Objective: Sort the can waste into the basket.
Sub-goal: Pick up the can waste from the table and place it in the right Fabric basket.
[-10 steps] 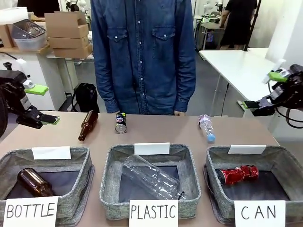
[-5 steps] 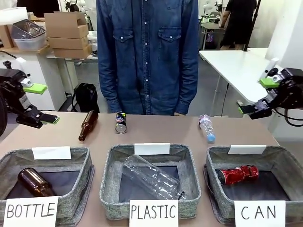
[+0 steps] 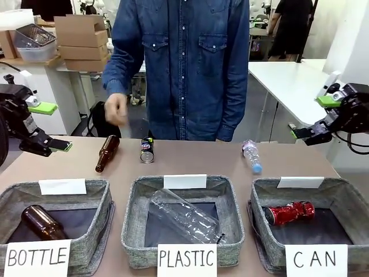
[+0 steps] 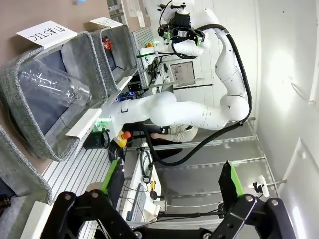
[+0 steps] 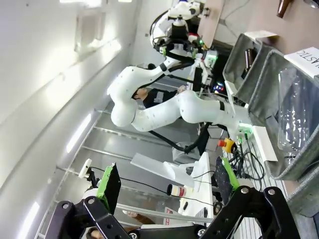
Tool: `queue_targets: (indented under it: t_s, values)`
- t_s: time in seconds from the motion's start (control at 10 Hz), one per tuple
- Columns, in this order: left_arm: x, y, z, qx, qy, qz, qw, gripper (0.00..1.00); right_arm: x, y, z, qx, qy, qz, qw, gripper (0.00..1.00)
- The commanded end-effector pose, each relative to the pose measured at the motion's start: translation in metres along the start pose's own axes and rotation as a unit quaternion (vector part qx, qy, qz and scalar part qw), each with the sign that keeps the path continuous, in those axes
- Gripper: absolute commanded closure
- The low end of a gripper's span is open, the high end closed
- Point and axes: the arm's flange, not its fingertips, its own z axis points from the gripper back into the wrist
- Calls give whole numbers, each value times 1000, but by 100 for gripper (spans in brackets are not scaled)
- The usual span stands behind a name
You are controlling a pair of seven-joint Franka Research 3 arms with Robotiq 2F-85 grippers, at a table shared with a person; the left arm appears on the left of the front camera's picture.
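A dented red can (image 3: 289, 212) lies inside the grey basket signed "CAN" (image 3: 346, 199) at the front right. A dark can (image 3: 147, 149) lies on its side on the brown table, just in front of the person. My left gripper (image 3: 52, 127) hangs open above the table's left edge, holding nothing. Out past the right edge, above the basket, my right gripper (image 3: 314, 115) is also open and holds nothing. In the left wrist view my open left gripper (image 4: 171, 181) faces away from the table, with the red can (image 4: 106, 45) far off. The right gripper (image 5: 167, 184) is open in its wrist view.
A brown bottle (image 3: 107, 153) and a clear plastic bottle (image 3: 252, 156) lie on the far side of the table. The "BOTTLE" bin (image 3: 17, 190) holds a brown bottle; the "PLASTIC" bin (image 3: 135, 202) holds a clear bottle. The person's hand (image 3: 117, 109) is raised above the brown bottle.
The person has lifted one hand from their side to above the brown bottle. My right gripper dropped slightly toward the left early on, then held still. The left gripper stayed put.
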Motion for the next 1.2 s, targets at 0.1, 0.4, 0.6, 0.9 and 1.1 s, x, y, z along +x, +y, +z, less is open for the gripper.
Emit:
queue_targets:
  t_s: [0.1, 0.4, 0.6, 0.9, 1.1]
  values:
    - [16, -3, 3, 62, 5, 31, 998, 0, 0, 0, 1, -8, 2, 14, 1000, 0]
    - [80, 20, 55, 101, 29, 117, 988, 0, 0, 0, 1, -8, 2, 14, 1000, 0]
    - [33, -14, 102, 139, -35, 134, 981, 0, 0, 0, 1, -8, 2, 14, 1000, 0]
    - [-27, -27, 111, 139, -77, 116, 980, 0, 0, 0, 1, -8, 2, 14, 1000, 0]
    - [-9, -18, 96, 154, -82, 119, 977, 0, 0, 0, 1, -8, 2, 14, 1000, 0]
